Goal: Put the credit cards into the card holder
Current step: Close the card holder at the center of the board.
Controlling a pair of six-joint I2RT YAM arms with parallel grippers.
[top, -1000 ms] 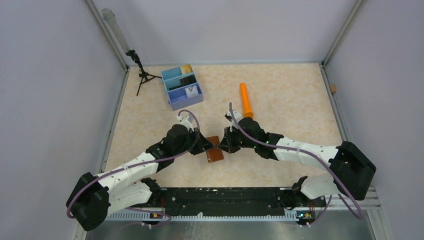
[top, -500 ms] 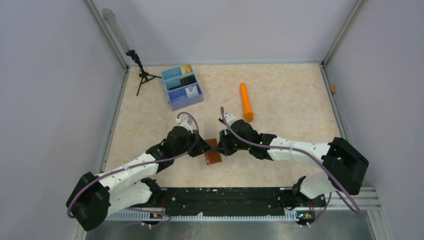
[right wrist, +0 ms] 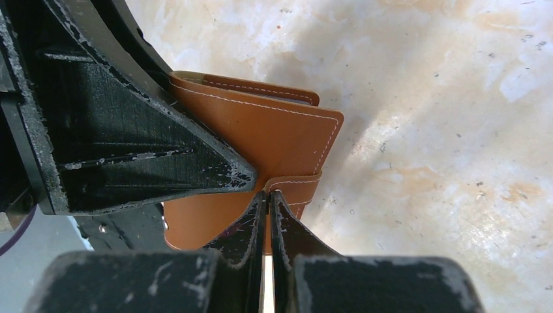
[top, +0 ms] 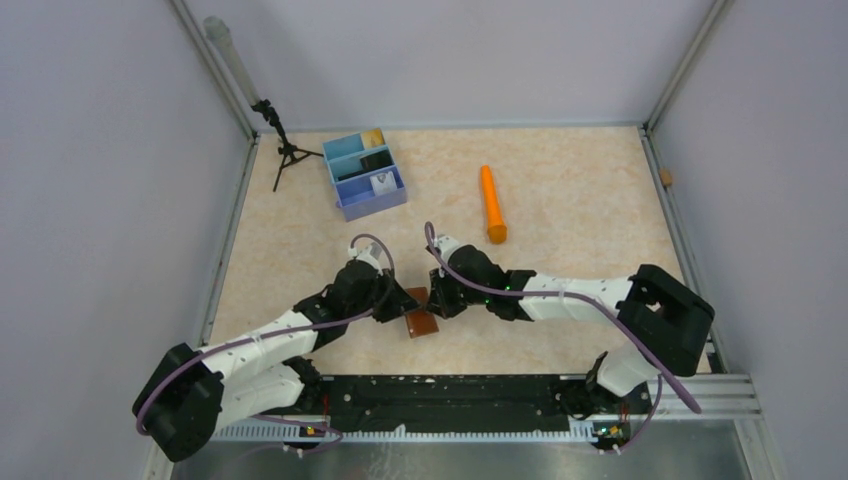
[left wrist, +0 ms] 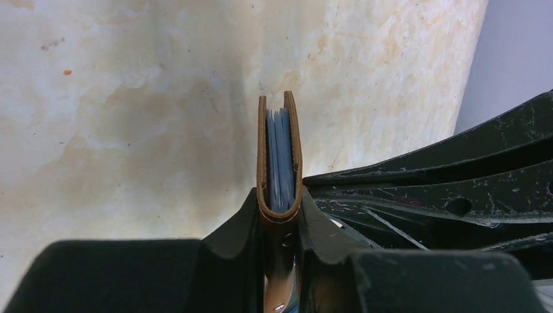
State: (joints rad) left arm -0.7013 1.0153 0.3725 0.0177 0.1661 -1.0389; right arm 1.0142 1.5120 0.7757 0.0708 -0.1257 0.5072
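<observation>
The brown leather card holder is held just above the table between my two grippers. My left gripper is shut on its folded spine; in the left wrist view the card holder stands edge-on with grey-blue credit cards inside. My right gripper is shut on the card holder's snap tab at the edge of the card holder; its fingertips are pressed together. More credit cards lie in the blue tray: tan-gold, black and white.
The blue three-compartment tray stands at the back left. An orange tube lies right of centre. A small black tripod stands at the back left corner. Metal rails edge the table.
Both grippers and the card holder have shifted a little nearer. The right arm has stretched further left, tight against the card holder.
</observation>
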